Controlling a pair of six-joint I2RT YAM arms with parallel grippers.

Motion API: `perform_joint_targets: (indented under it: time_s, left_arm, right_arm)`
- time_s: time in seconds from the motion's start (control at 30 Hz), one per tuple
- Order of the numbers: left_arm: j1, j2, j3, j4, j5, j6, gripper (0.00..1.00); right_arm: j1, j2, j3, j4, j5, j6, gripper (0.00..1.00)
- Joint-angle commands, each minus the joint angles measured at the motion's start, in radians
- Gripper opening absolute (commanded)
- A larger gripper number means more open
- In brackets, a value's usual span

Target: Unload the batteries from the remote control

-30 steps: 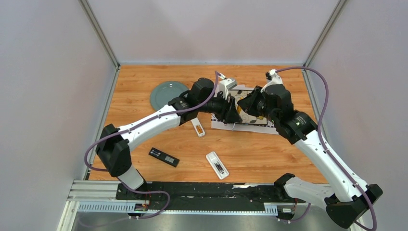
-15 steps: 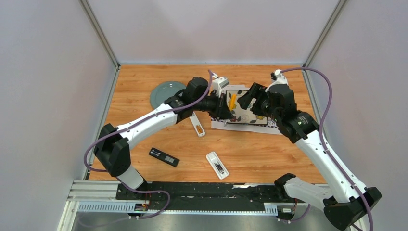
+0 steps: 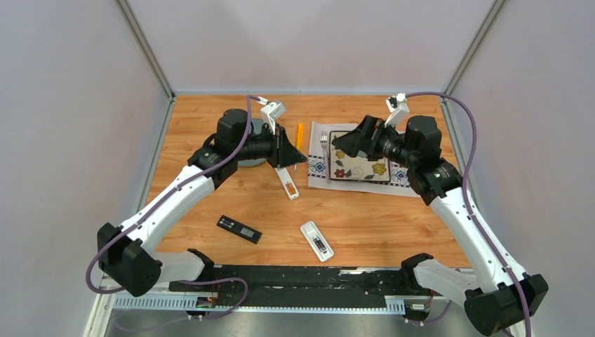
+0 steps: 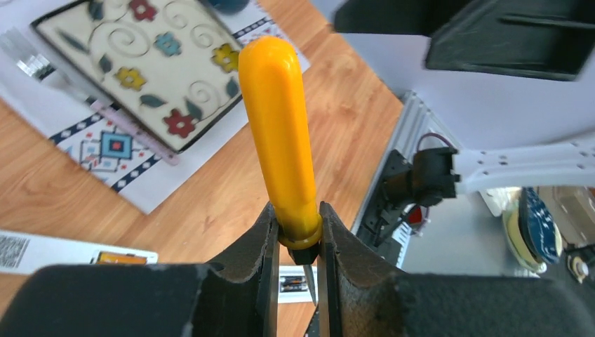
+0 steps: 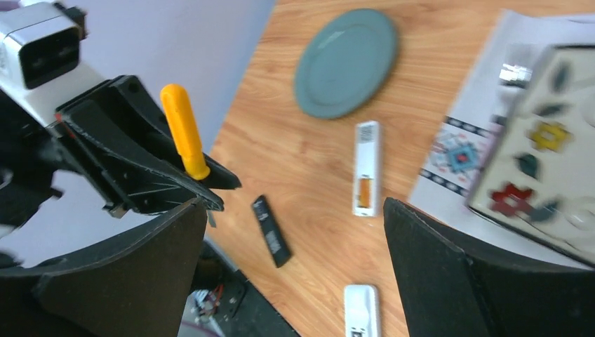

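Note:
My left gripper [image 3: 296,149] is shut on the collar of an orange-handled screwdriver [image 3: 299,133], handle pointing up and away [image 4: 277,126]. Just below it on the table lies a white remote control [image 3: 288,184], back open, with a gold-orange battery [image 3: 290,188] in its bay. Nearer the arm bases, a second white remote [image 3: 317,241] shows dark batteries [image 3: 321,245] in its open bay. My right gripper [image 3: 338,146] hangs open and empty over the left edge of the placemat. From the right wrist I see the first remote [image 5: 366,168] and its orange battery [image 5: 364,189].
A black remote [image 3: 238,229] lies front left. A teal plate [image 5: 347,62] sits back left, mostly under my left arm. A patterned placemat [image 3: 319,175] carries a flowered square plate [image 3: 361,167] and a fork [image 3: 325,151]. Walls enclose three sides.
The two grippers were together over the placemat. My right gripper has opened. My left arm has swung left with the screwdriver in its jaws.

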Motion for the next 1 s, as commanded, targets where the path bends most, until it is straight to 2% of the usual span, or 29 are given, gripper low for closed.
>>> perform_joint_targets:
  time_s: [0.0, 0.23, 0.37, 0.5, 0.6, 0.63, 0.7, 0.77, 0.87, 0.9, 0.97]
  left_arm:
    - [-0.004, -0.082, 0.011, 0.032, 0.160, 0.051, 0.00]
    - [-0.007, -0.114, -0.012, 0.175, 0.364, 0.003, 0.00]
    - [-0.024, -0.119, -0.012, 0.199, 0.396, -0.003, 0.00]
    - [-0.044, -0.116, -0.003, 0.200, 0.410, 0.000, 0.00]
    - [-0.055, -0.113, 0.005, 0.182, 0.413, 0.015, 0.00]
    - [-0.058, -0.113, 0.006, 0.173, 0.415, 0.019, 0.00]
    - [-0.058, -0.113, 0.011, 0.159, 0.416, 0.026, 0.00]
    - [-0.063, -0.111, 0.012, 0.144, 0.418, 0.042, 0.00]
    - [-0.070, -0.108, 0.020, 0.118, 0.418, 0.057, 0.00]
    - [-0.073, -0.108, 0.022, 0.110, 0.420, 0.060, 0.00]
    - [-0.073, -0.110, 0.022, 0.101, 0.413, 0.066, 0.02]
  right_arm:
    - [0.004, 0.043, -0.022, 0.337, -0.384, 0.056, 1.00]
    - [0.073, 0.097, -0.005, 0.567, -0.518, 0.156, 1.00]
    - [0.092, 0.110, -0.005, 0.680, -0.547, 0.220, 1.00]
    - [0.116, 0.133, 0.023, 0.706, -0.570, 0.223, 0.91]
    - [0.136, 0.150, 0.030, 0.719, -0.573, 0.222, 0.80]
    - [0.139, 0.156, 0.031, 0.723, -0.575, 0.225, 0.69]
    - [0.139, 0.161, 0.032, 0.743, -0.575, 0.248, 0.55]
    - [0.139, 0.164, 0.027, 0.777, -0.573, 0.274, 0.50]
    - [0.141, 0.173, 0.014, 0.826, -0.581, 0.311, 0.26]
    - [0.139, 0.175, 0.014, 0.832, -0.589, 0.318, 0.12]
    - [0.139, 0.176, 0.014, 0.826, -0.592, 0.320, 0.00]
